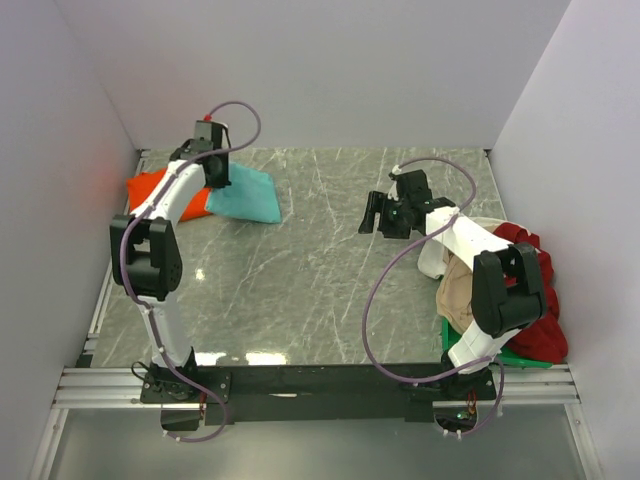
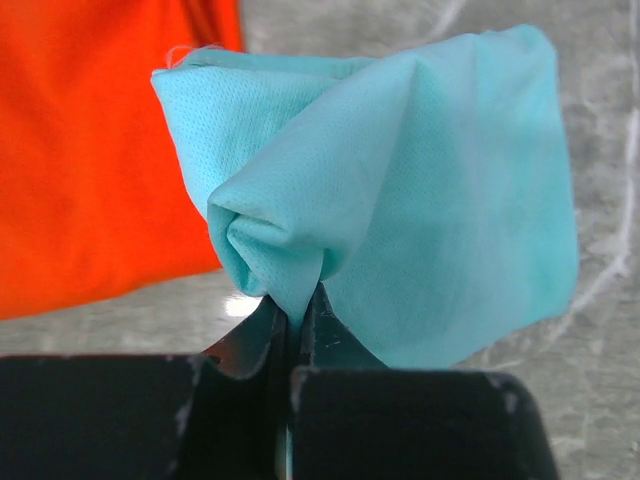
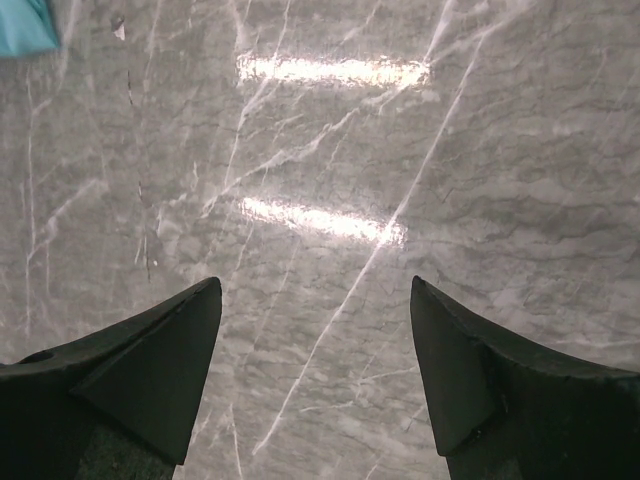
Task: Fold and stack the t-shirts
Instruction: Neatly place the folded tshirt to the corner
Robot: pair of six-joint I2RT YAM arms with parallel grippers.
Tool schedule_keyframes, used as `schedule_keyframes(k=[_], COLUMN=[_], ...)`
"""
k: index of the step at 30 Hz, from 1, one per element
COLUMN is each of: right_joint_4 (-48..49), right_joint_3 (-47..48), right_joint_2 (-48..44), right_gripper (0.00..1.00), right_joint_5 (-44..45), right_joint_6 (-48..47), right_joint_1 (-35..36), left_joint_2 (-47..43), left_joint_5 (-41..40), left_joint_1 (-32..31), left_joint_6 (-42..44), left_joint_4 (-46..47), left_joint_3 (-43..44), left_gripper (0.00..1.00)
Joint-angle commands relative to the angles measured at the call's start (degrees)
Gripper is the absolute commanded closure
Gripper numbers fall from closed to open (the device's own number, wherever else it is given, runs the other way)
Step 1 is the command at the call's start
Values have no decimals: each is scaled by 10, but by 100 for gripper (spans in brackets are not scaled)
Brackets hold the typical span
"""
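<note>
left gripper (image 2: 293,318) pinched tight on a bunched fold of the soft teal cotton t-shirt (image 2: 430,200), 10 o'clock on the grey marble table (image 1: 300,280) | bright orange t-shirt (image 1: 148,186) beside it, seemingly touching | right gripper (image 3: 315,330) spread wide, empty, 2 o'clock | dark red t-shirt (image 1: 545,335) crumpled, 4 o'clock

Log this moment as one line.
left jaws: shut on teal t-shirt | right jaws: open, empty, above table | orange t-shirt: beside teal

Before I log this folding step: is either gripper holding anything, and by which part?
The left gripper is shut on the teal t-shirt, pinching a bunched fold at its edge. The right gripper is open, holding nothing.
</note>
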Motion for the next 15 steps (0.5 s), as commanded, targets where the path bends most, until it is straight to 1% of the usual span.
schedule_keyframes(k=[1,6,9,11,12,15], right_joint_4=[28,37,43,43,45,48], right_joint_3=[-11,-23,-25,-26,-27,-29], right_joint_2=[-35,-44,-47,-47,-47,-47], right_gripper=[18,18,18,18,18,18], right_joint_5=[-32,-54,-63,-65,-65,-68], right_joint_6=[-12,-10,-10,-10,-11,-9], right_joint_1=[-10,-17,-16,-17,-16,-17], left_joint_2=[-10,-4,4,9,12,9], left_joint_5=[6,7,23,25,28,30], left_joint_1=[24,57,76,79,92,105], left_joint_6=[35,65,69,93,96,103], left_joint_4=[-20,-41,-57,-69,-74,-80], left_joint_3=[50,85,107,117,125,130], left_gripper=[100,100,100,100,100,100])
